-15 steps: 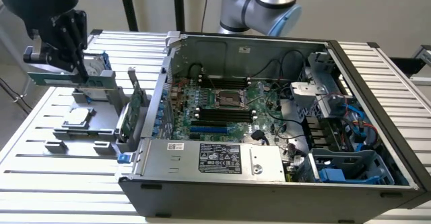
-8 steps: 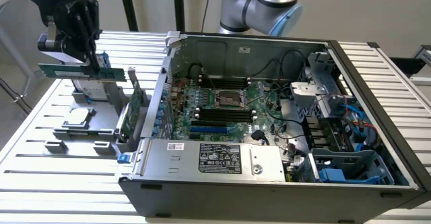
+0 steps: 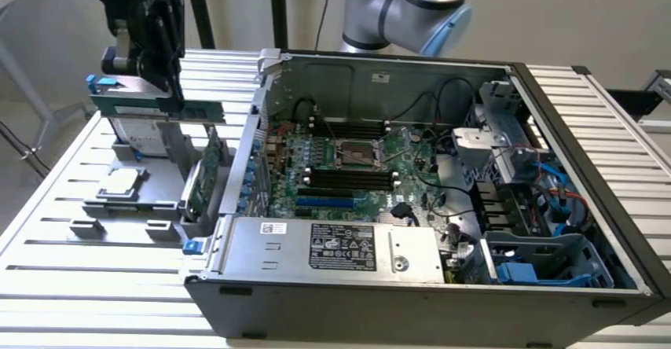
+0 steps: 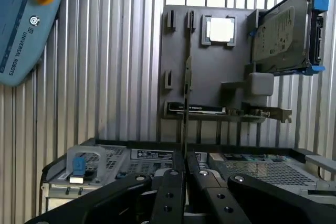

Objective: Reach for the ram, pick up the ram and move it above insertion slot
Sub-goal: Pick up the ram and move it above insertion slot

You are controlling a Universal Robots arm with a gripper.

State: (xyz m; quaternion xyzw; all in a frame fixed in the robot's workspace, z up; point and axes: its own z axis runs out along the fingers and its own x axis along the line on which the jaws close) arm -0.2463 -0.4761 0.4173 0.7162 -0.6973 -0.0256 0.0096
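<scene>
Black fingers [image 4: 173, 192] of mine fill the near edge of the wrist view, pressed almost together on a thin board seen edge-on: the ram [image 4: 185, 103], which rises from between my pads as a dark sliver. In the exterior view my gripper [image 3: 157, 58] hangs high above the grey holder tray [image 3: 126, 207] at that view's left, with the ram [image 3: 157, 107] stretched out level beneath it as a long green strip, lifted free of the tray and close to the open computer case [image 3: 419, 286]. The grip is narrow and sits on a thin edge, so my worry is that the stick could pivot or slide between my pads if I swing too sharply; I judge that a tilt here would leave it askew over the black memory slots [image 3: 346, 180] on the motherboard [image 3: 357, 168]. The case wall [image 3: 257, 113] stands between me and those slots, and the overhanging ends of the ram could clip it if I travel too low. The hard drive [image 3: 152, 133] leaning in the tray and the green card [image 3: 213, 160] standing beside it sit just under my load, so a drop or a dip would knock them. Cables [image 3: 441, 200] inside the case lie near the slots and might snag a corner.
</scene>
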